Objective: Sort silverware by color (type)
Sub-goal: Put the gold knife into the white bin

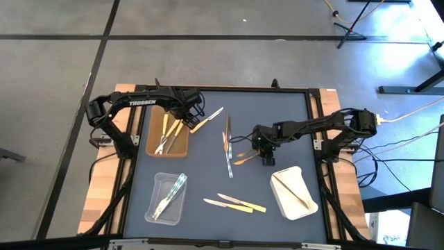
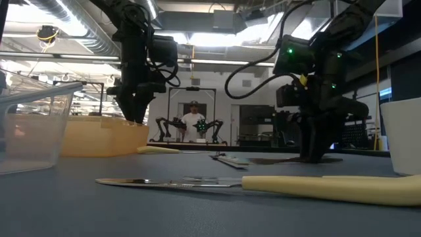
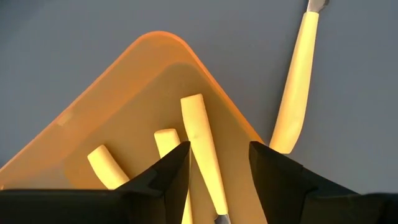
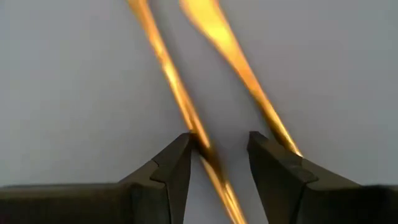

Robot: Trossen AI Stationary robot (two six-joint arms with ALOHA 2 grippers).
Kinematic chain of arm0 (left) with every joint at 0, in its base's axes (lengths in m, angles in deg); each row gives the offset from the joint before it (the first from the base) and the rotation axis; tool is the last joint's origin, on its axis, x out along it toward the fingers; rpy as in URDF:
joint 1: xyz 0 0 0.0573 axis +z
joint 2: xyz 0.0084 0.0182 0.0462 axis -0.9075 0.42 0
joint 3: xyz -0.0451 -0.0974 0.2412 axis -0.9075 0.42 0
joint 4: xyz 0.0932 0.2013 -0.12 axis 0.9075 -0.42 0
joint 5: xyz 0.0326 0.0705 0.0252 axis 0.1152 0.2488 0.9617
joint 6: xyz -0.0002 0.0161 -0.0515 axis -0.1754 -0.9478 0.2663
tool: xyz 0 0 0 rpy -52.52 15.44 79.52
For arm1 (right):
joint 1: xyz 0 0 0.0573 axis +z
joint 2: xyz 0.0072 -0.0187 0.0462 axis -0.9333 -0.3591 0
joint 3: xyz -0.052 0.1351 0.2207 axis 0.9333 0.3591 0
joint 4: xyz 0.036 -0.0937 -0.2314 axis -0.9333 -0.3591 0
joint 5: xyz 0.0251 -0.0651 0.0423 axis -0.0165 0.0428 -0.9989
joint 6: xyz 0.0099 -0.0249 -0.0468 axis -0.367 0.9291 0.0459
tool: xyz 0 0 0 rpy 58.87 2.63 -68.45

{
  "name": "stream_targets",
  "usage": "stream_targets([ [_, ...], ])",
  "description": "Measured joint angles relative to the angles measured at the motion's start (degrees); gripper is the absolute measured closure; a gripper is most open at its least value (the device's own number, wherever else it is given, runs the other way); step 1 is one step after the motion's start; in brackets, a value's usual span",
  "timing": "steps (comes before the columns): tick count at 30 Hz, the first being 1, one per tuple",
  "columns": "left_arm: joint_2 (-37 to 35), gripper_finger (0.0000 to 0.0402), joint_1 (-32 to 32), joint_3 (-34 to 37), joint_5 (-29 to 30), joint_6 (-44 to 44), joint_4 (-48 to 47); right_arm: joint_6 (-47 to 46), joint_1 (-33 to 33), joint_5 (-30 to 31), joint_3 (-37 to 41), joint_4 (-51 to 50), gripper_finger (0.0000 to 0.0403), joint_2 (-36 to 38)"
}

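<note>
Yellow-handled utensils (image 1: 166,132) lay in the brown tray (image 1: 182,149) near the bench's far left corner, where the left gripper (image 1: 186,119) hung over the tray's far right corner, fingers apart and gripping nothing. Another yellow piece (image 1: 207,119) rested just outside that tray. Near the bench's middle, the right gripper (image 1: 255,148) stood low over thin gold-coloured utensils (image 4: 186,106), its fingers (image 4: 171,171) parted astride one. Clear ones (image 1: 173,194) filled the clear tray (image 1: 157,182); a gold-coloured one (image 1: 291,191) lay in the white tray (image 1: 305,205).
</note>
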Motion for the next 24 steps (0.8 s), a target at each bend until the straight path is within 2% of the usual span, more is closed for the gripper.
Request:
stream_targets([
  [9, 0.0, 0.0243, 0.0, 0.0, 0.0, 0.0, 0.0, 0.0, 0.0, 0.8, 0.0, 0.2, 0.0244, 0.0],
  [14, 0.0, 0.0243, 0.0, 0.0, 0.0, 0.0, 0.0, 0.7, 0.1, 3.4, 0.0, -0.1, 0.0244, 0.0],
  [24, 0.0, 0.0243, 0.0, 0.0, 0.0, 0.0, 0.0, 3.8, 0.1, 3.5, -0.1, -1.4, 0.0244, 0.0],
])
